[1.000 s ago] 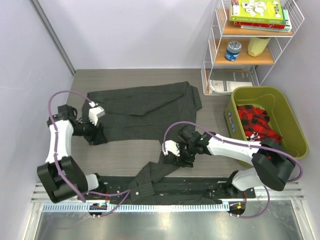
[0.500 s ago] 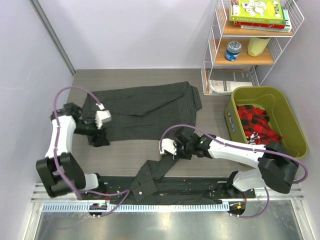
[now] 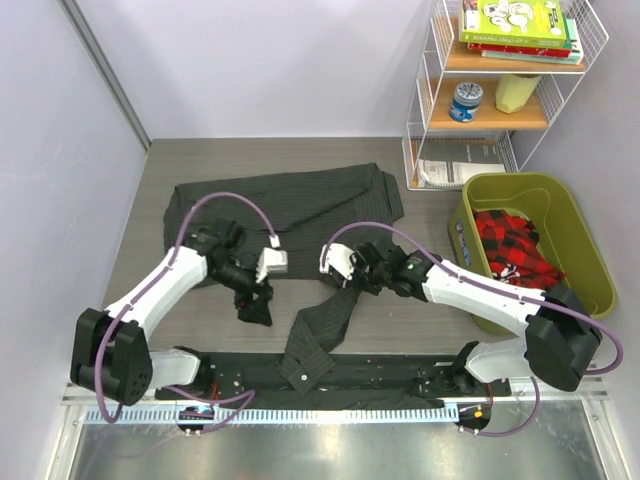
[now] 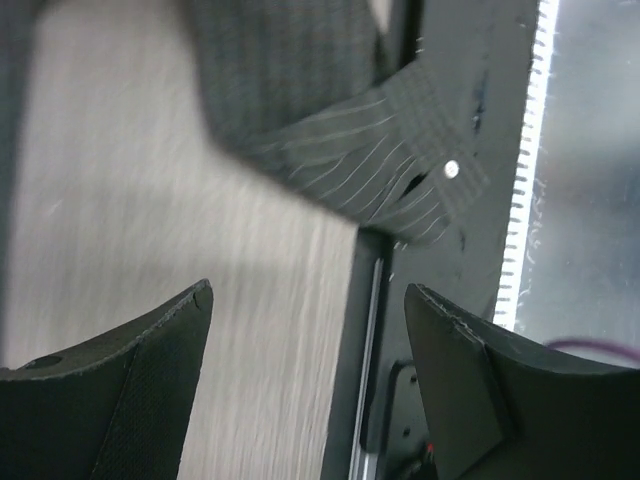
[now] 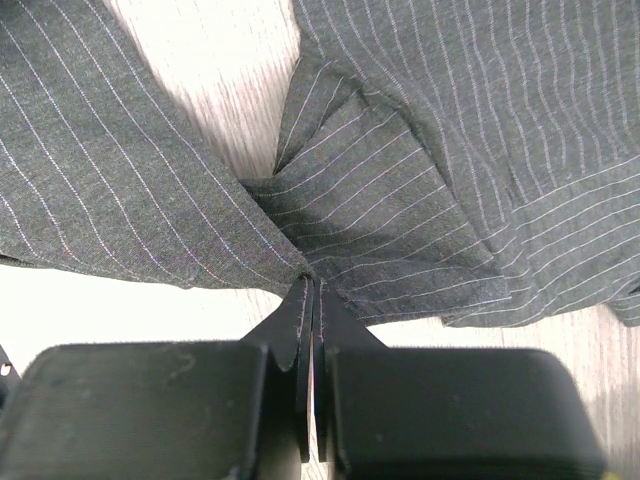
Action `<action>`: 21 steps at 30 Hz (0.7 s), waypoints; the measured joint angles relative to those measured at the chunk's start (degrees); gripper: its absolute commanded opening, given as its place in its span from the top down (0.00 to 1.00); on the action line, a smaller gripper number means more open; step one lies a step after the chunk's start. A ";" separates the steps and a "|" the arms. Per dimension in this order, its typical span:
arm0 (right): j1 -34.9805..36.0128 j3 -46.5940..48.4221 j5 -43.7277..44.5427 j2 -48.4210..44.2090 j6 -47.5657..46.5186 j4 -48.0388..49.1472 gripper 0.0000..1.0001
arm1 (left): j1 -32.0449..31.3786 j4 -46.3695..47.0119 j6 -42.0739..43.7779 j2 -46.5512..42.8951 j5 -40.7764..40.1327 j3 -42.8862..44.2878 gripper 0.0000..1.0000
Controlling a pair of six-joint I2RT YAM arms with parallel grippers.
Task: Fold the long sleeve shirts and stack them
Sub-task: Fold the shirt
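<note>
One long sleeve shirt (image 3: 290,205), dark charcoal with pale pinstripes, lies spread across the middle of the table. One sleeve (image 3: 325,325) trails toward the near edge, its buttoned cuff (image 4: 400,150) resting on the black base rail. My right gripper (image 3: 346,286) is shut on a bunched fold of the shirt (image 5: 400,190) where that sleeve starts; the jaws (image 5: 312,285) pinch the cloth. My left gripper (image 3: 255,310) hovers open over bare table left of the sleeve. Nothing sits between its fingers (image 4: 120,390), and the cuff lies just beyond its tips.
A green bin (image 3: 560,195) holding red plaid cloth (image 3: 510,245) stands at the right. Behind it is a wire shelf (image 3: 430,90) with books and jars. The black base rail (image 3: 400,375) runs along the near edge. Walls close the left and back.
My left arm left the shirt's left edge and swung right and nearer, opening wider. My right gripper shut on the sleeve and moved away from the near edge.
</note>
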 measured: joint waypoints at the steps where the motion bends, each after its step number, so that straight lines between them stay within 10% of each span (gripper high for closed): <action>1: 0.00 -0.22 0.00 -0.07 0.09 0.02 0.99 | -3.13 2.08 -2.10 -0.11 -0.22 -0.83 0.24; 8: -0.28 -1.66 -0.11 -0.28 0.76 -0.15 0.99 | -16.20 18.29 -18.64 0.07 -6.91 -5.92 0.24; 21: -2.95 -6.56 -0.35 -0.42 6.36 0.66 0.99 | -18.01 30.47 -26.62 6.14 -8.63 -5.11 0.31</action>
